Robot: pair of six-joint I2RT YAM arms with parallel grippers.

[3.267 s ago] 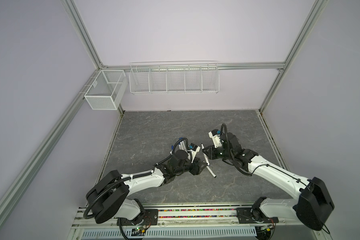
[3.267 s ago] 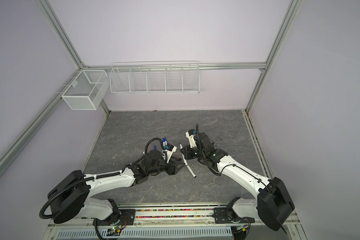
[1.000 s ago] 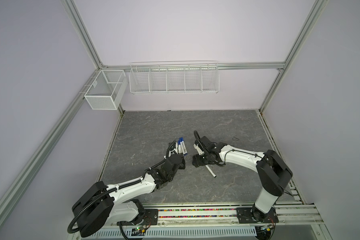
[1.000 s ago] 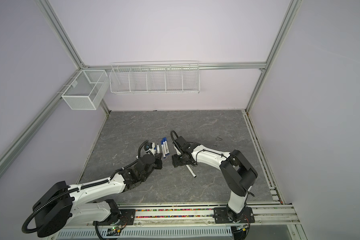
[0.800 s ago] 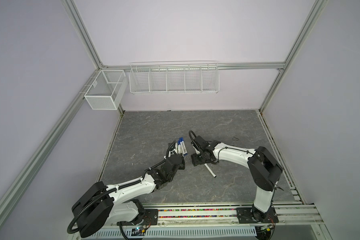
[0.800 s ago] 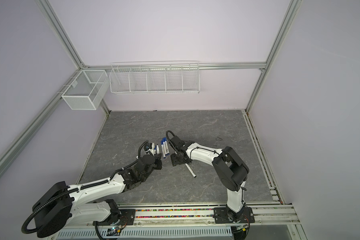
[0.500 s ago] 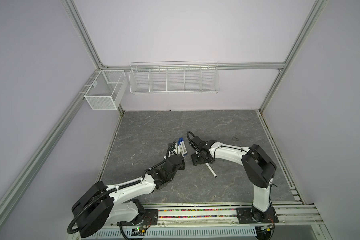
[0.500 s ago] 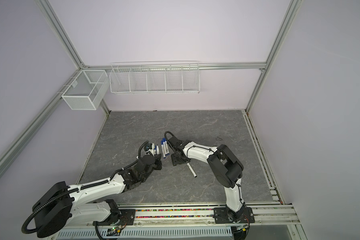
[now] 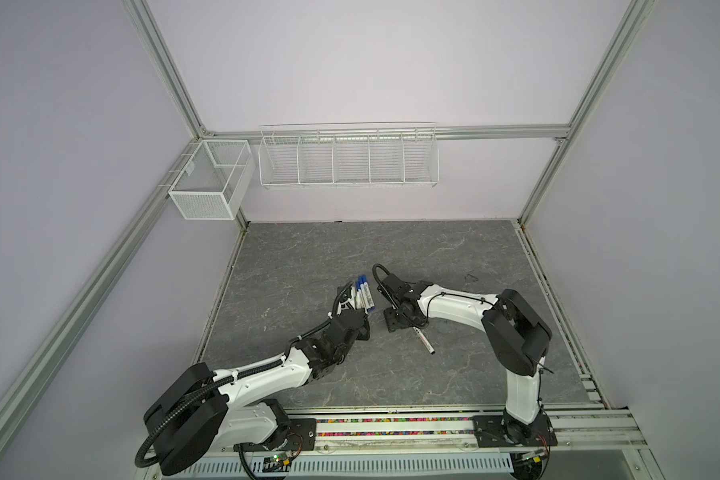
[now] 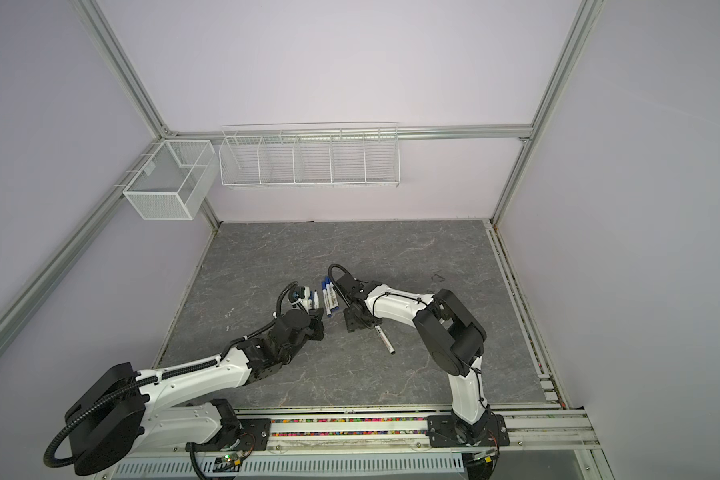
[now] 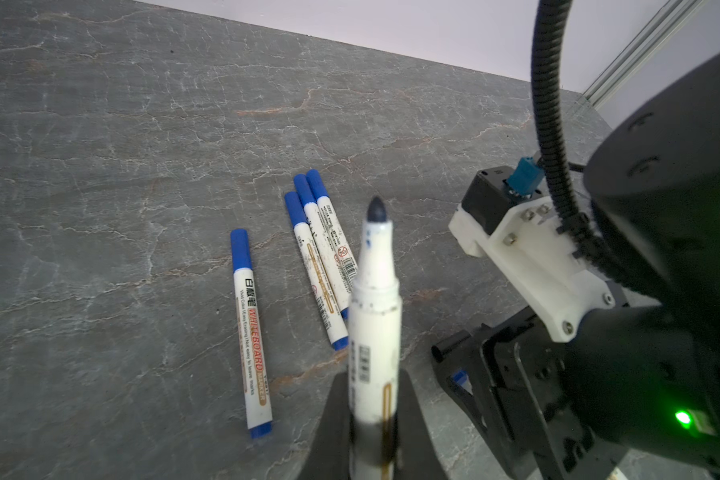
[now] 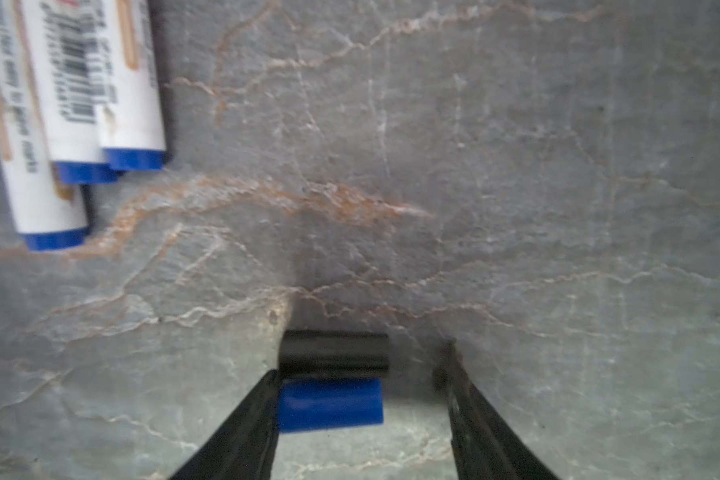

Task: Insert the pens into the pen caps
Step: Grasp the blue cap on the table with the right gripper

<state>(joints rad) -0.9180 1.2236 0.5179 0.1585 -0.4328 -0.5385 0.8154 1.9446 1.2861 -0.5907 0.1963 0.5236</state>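
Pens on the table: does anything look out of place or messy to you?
A lone pen lies slanted, apart from the capped pens. The uncapped pen in the left gripper has blue ink smudges near its tip. Nothing else stands out.

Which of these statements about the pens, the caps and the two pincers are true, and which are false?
1. The left pincer is shut on an uncapped pen. True.
2. The right pincer holds the blue cap above the table. False: its jaws are open, and the blue cap lies on the table between them.
3. Four blue-capped pens lie on the table. True.
4. The black cap sits on a pen. False: it lies loose, right beside the blue cap.
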